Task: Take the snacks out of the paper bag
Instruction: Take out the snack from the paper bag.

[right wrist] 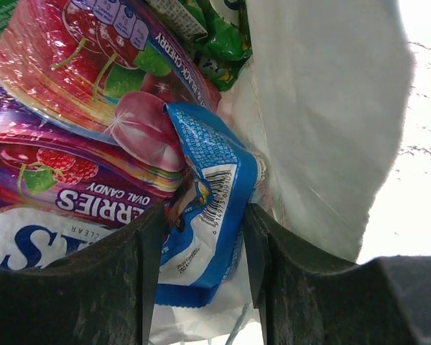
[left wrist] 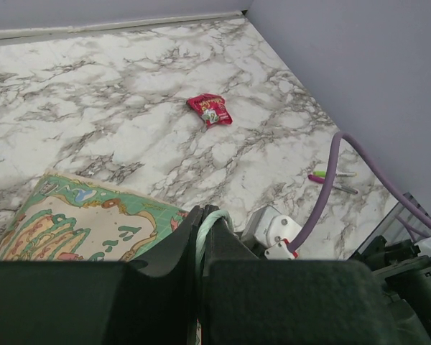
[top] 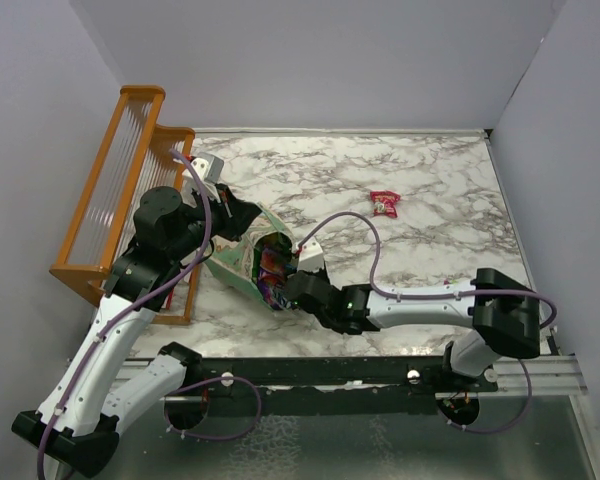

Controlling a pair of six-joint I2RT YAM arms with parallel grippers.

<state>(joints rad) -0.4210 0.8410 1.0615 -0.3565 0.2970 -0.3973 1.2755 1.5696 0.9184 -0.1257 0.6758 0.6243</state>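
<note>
**As the bag (top: 228, 268) lies open, a blue packet (right wrist: 210, 188) sits between jaws**

Inside the bag's mouth, the right gripper's (right wrist: 204, 224) jaws flank the blue packet, its long axis running straight ahead; whether they pinch it, I cannot tell. Other snacks (right wrist: 79, 86) pile to its left, white bag wall to its right. The left gripper (left wrist: 200, 231) clamps the handle (left wrist: 212, 218).

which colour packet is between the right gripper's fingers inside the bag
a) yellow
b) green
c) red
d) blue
d: the right wrist view shows the blue packet, barcode showing, sitting in the gap of the right gripper against the white inside of the paper bag.
</note>
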